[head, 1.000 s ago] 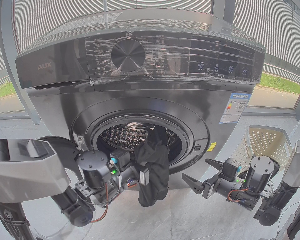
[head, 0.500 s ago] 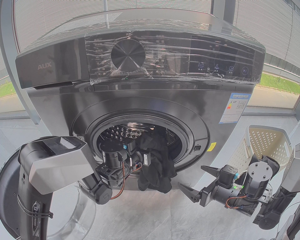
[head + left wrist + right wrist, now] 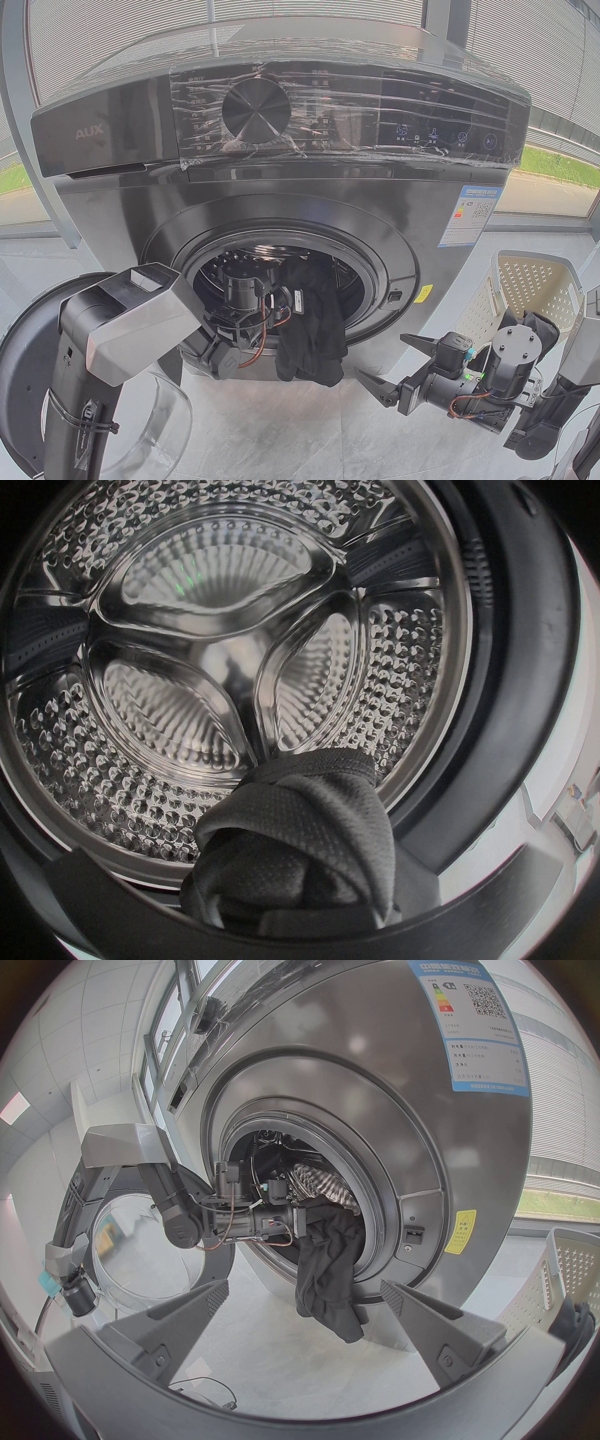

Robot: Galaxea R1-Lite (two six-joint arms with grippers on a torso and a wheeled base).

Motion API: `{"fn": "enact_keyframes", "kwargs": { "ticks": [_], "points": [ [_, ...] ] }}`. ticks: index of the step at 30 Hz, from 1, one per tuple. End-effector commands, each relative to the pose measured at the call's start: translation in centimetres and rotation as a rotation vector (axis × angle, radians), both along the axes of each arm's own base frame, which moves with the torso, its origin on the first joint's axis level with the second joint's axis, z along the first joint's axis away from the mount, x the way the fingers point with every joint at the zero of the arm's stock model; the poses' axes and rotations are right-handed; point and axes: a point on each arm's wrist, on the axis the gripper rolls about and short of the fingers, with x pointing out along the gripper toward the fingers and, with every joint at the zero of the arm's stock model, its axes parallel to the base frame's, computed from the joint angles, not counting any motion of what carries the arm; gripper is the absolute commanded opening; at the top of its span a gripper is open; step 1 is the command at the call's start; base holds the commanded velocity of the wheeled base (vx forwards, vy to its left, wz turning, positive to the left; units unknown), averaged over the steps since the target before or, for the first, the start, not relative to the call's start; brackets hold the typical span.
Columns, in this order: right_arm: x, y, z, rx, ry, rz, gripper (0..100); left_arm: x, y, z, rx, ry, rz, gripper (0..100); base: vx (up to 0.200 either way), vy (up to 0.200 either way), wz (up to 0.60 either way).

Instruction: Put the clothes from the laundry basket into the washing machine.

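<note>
Hanging vertically over drum lip (image 3: 369,306): black garment (image 3: 312,340), left tool (image 3: 299,303) gripping; right tool (image 3: 382,357) spread.

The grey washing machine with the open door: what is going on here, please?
The left gripper holds a black fabric garment at the mouth of the grey front-loading washing machine. Part of the garment hangs out over the lower rim, and the shiny steel drum behind it looks bare. The right gripper is lower in front, fingers open and holding nothing, beside the white perforated plastic laundry basket.
</note>
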Motion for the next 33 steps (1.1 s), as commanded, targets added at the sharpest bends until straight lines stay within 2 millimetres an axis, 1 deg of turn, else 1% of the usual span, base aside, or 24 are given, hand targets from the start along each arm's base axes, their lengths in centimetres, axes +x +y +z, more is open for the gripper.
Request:
{"fn": "enact_keyframes", "kwargs": {
  "ticks": [1, 3, 4, 7, 8, 9, 10, 12, 16, 24, 25, 29, 31, 32, 33],
  "points": [
    [0.1, 0.1, -0.3, -0.006, 0.007, 0.0, 100, 2.0, -1.1, -0.4, -0.016, 0.004, 0.004, 0, 0.0, 0.0, 0.0],
    [0.1, 0.1, -0.3, -0.008, 0.009, 0.0, 100, 3.2, -1.2, -0.6, -0.017, 0.001, 0.017, 0, 0.0, 0.0, 0.0],
    [0.1, 0.1, -0.3, -0.007, 0.008, 0.0, 100, 4.1, -1.1, -0.7, -0.02, -0.008, 0.035, 0, 0.0, 0.0, 0.0],
    [0.1, 0.1, -0.2, -0.005, 0.006, 0.0, 100, 6.2, -1.3, -0.2, -0.035, -0.042, 0.073, 0, 0.0, 0.0, 0.0],
    [0.2, 0.1, -0.2, -0.005, 0.006, -0.003, 100, 6.8, -1.2, 0.1, -0.039, -0.052, 0.096, 0, 0.0, 0.0, 0.0],
    [0.2, 0.1, -0.2, -0.005, 0.006, -0.003, 100, 6.9, -1.1, 0.2, -0.041, -0.055, 0.099, 0, 0.0, 0.0, 0.0],
    [0.2, 0.1, -0.2, -0.004, 0.005, -0.001, 100, 7.8, -0.8, 0.3, -0.04, -0.057, 0.126, 0, 0.0, 0.0, 0.0],
    [0.2, 0.1, -0.2, -0.004, 0.005, -0.001, 100, 8.1, -0.8, 0.2, -0.036, -0.051, 0.135, 0, 0.0, 0.0, 0.0],
    [0.2, 0.1, -0.2, -0.004, 0.005, -0.001, 100, 8.2, -0.8, 0.0, -0.033, -0.047, 0.138, 0, 0.0, 0.0, 0.0],
    [0.2, 0.1, -0.2, -0.004, 0.005, 0.0, 100, 8.2, -0.3, 0.2, -0.034, -0.045, 0.149, 0, 0.0, 0.0, 0.0],
    [0.2, 0.1, -0.2, -0.004, 0.005, 0.0, 100, 8.2, -0.3, 0.2, -0.037, -0.047, 0.149, 100, 0.0, 0.0, 0.0],
    [0.2, 0.1, -0.2, -0.002, 0.003, 0.0, 100, 7.9, -0.2, 0.5, -0.031, -0.041, 0.148, 100, 0.0, 0.0, 0.0],
    [0.2, 0.1, -0.2, -0.003, 0.004, 0.0, 100, 6.8, -0.2, 1.3, -0.016, -0.014, 0.134, 100, 0.0, 0.0, 0.0],
    [0.2, 0.1, -0.2, -0.003, 0.004, 0.0, 100, 6.7, -0.2, 1.3, -0.015, -0.012, 0.131, 100, 0.0, 0.0, 0.0],
    [0.2, 0.1, -0.2, -0.003, 0.004, -0.001, 100, 5.8, -0.1, 1.6, 0.0, 0.014, 0.113, 100, 0.0, 0.0, 0.0]
  ]
}}
